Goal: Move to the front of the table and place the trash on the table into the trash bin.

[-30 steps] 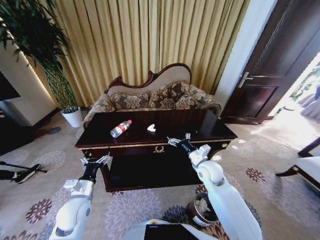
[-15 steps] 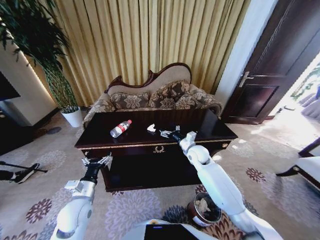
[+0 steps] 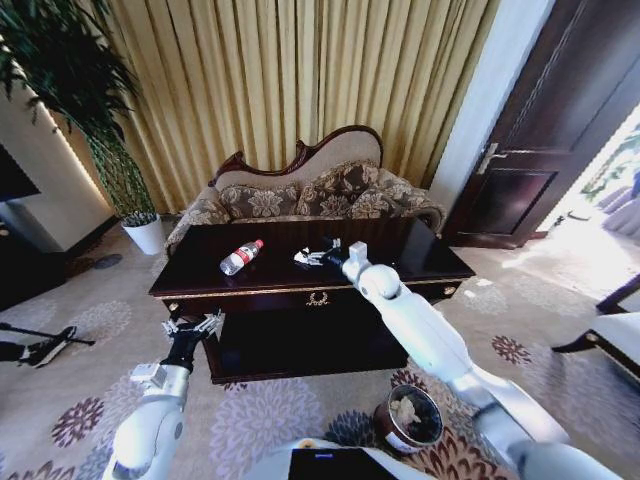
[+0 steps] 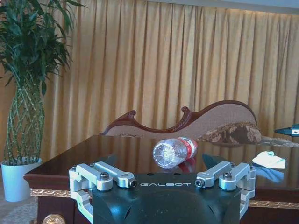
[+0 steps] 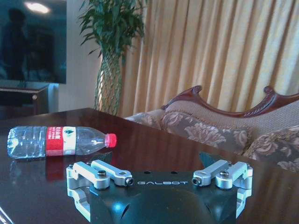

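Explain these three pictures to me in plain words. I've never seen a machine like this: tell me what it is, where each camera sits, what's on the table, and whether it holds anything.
This is a wheeled robot with two arms, each ending in a gripper. The wide picture comes from its head, looking down. The right gripper reaches over the table, open beside a white paper wad and holding nothing. The left gripper hangs open in front of the table's near edge. The other two pictures come from cameras on the wrists, so each shows its own fingers in the foreground. A plastic bottle lies on its side on the table. The trash bin stands on the carpet by the right arm, with white paper inside.
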`<state>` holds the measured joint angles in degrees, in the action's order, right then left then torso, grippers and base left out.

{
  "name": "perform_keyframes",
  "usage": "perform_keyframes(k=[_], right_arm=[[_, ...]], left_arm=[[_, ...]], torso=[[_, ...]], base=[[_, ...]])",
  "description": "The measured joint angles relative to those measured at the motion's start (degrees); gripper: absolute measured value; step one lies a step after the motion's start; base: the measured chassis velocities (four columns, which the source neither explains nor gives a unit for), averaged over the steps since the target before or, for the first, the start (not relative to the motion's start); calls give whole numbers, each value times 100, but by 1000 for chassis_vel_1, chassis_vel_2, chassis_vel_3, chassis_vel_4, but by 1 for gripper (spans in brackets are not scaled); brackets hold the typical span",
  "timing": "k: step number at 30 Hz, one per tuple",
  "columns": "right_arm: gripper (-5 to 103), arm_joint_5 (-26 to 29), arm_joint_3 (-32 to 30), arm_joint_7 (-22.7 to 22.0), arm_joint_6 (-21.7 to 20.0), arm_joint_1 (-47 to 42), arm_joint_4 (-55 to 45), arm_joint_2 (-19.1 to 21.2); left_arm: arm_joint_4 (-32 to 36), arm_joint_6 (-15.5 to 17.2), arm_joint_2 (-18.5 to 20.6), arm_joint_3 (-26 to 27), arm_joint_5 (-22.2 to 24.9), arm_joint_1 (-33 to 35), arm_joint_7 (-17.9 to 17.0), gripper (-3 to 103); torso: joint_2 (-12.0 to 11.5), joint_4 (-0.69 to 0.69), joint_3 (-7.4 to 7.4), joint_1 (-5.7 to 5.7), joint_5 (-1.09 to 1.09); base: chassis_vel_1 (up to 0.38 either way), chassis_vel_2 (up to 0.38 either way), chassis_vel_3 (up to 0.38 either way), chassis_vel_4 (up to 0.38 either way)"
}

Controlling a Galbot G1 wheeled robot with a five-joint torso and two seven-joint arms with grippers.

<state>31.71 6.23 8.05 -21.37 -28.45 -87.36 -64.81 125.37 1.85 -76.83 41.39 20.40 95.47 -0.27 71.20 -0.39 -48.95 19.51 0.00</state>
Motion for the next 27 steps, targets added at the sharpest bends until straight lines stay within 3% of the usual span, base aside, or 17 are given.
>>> perform_keyframes(k=[5, 11, 20, 27], right_arm=[[100, 361, 298, 0, -655, 259, 5, 2], [100, 671, 421, 0, -956, 343, 7, -148], [100, 679, 439, 0, -867, 349, 248, -455], [100, 396, 165, 0, -401, 341, 456, -406]], left_arm=[[-12, -12, -38, 30, 2, -2, 1, 100], [-15, -39, -46, 72, 11, 7, 11, 100], [26, -57, -48, 98, 27, 13, 18, 100], [11, -153, -52, 168, 47, 41, 62, 100]], torso=[[0, -1, 0, 0, 1], [0, -1, 0, 0, 0], [0, 0, 0, 0, 1], [0, -1, 0, 0, 1]], base=[[0, 0, 0, 0], [0, 0, 0, 0], [0, 0, 0, 0], [0, 0, 0, 0]])
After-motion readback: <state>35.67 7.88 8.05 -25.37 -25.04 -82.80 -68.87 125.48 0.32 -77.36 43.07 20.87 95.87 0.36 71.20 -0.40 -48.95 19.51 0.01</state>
